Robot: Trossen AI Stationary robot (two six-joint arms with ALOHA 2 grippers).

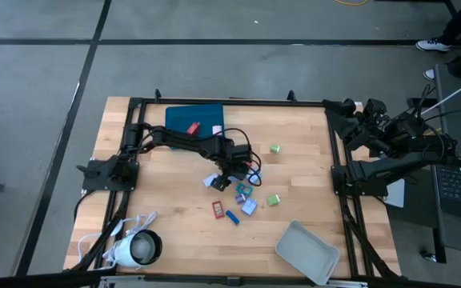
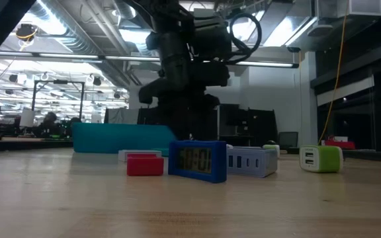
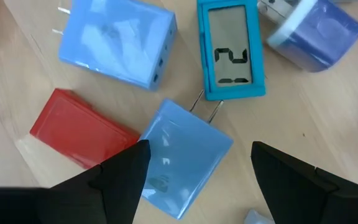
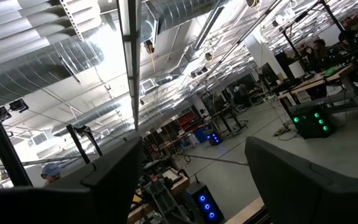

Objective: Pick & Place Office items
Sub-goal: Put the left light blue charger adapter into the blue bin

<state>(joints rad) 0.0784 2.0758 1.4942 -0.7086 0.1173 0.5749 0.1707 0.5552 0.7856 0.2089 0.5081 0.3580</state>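
Note:
The office items lie as small blocks in a cluster at the table's middle (image 1: 242,192). In the left wrist view I see a light blue plug block (image 3: 188,155), a red block (image 3: 79,134), a second light blue block (image 3: 114,43), a teal clock piece (image 3: 229,53) and a lavender piece (image 3: 319,31). My left gripper (image 3: 197,146) hangs open above the cluster (image 1: 232,170), one finger on each side of the nearer light blue plug block. A red and a pink piece lie on the teal tray (image 1: 184,116). My right gripper (image 4: 191,149) is open, parked at the table's right edge (image 1: 374,120).
A grey tray (image 1: 306,252) lies at the near right corner, and a white round corded device (image 1: 134,248) at the near left. Two green pieces (image 1: 274,149) (image 1: 272,200) lie right of the cluster. Red (image 1: 218,210) and blue (image 1: 232,216) pieces lie nearer the near edge.

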